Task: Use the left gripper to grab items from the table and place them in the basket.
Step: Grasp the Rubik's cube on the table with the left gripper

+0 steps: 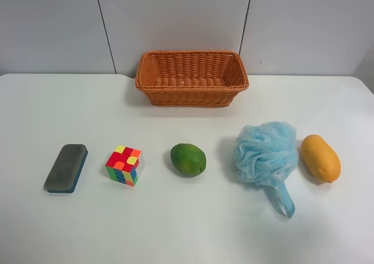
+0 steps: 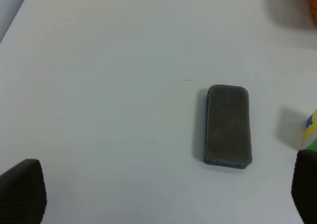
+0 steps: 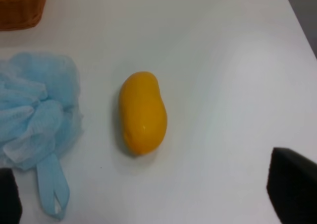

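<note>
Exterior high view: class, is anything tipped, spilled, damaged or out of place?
Nothing stands out. The eraser, puzzle cube, green fruit, bath pouf and orange fruit lie in a row, apart, on the table; the basket stands upright and empty behind them.

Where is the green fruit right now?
In the exterior high view, the green fruit lies mid-row between the puzzle cube and the blue pouf, with the basket behind it.
</note>
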You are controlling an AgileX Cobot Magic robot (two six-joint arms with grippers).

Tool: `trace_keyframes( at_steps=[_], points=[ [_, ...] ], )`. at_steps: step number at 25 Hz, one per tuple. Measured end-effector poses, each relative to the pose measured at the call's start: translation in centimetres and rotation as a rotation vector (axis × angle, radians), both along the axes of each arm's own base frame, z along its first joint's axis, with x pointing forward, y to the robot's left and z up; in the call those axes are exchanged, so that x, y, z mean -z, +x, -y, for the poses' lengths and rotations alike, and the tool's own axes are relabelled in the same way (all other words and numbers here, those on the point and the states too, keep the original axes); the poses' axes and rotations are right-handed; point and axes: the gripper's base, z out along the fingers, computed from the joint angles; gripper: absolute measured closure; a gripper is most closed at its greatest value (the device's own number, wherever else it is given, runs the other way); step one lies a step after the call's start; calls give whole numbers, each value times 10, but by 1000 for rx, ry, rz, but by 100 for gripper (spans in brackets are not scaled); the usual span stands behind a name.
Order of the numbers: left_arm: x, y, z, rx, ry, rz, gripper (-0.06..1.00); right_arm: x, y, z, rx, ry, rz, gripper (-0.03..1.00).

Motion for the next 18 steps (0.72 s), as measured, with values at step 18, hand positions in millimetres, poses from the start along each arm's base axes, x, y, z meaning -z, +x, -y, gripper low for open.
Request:
trace_keyframes(
  at_steps=[18],
  points=[
    [-31,39,2,96,16,-131,-5,0,0,0,0,0,0,-3]
  ],
)
